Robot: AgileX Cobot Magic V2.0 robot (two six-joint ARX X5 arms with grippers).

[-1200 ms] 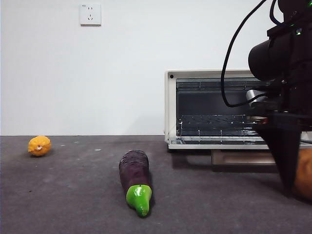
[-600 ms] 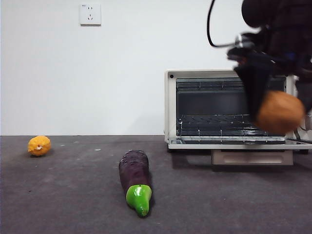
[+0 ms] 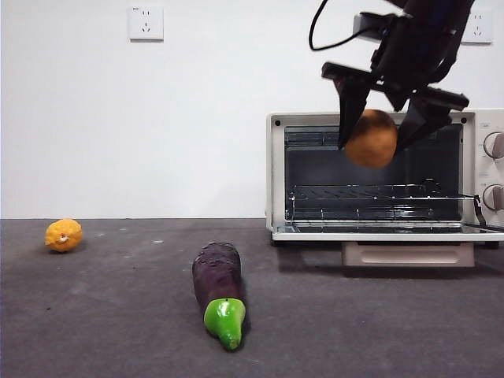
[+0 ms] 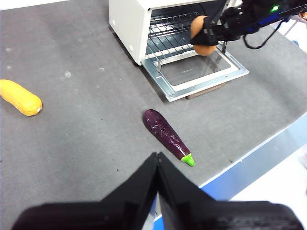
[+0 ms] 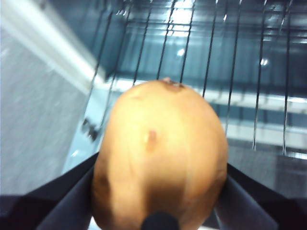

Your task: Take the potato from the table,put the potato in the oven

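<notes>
My right gripper (image 3: 382, 126) is shut on the orange-brown potato (image 3: 371, 138), holding it in the air in front of the upper part of the oven's open mouth. The right wrist view fills with the potato (image 5: 160, 155) between the black jaws, the wire rack (image 5: 230, 57) beyond it. The cream-white oven (image 3: 276, 173) stands at the right with its glass door (image 3: 378, 230) folded down flat. The left wrist view shows the potato (image 4: 201, 36) above that door (image 4: 196, 72). My left gripper (image 4: 157, 160) hangs high over the table's near edge, shut and empty.
A purple eggplant (image 3: 216, 276) with a green stem lies on the dark grey table (image 3: 118, 315) in the middle foreground. A small yellow-orange knobbly fruit (image 3: 64, 235) sits far left. A yellow squash (image 4: 19, 97) shows in the left wrist view.
The right gripper has lifted the potato off the table at the far right and carried it up and leftward, to in front of the oven opening.
</notes>
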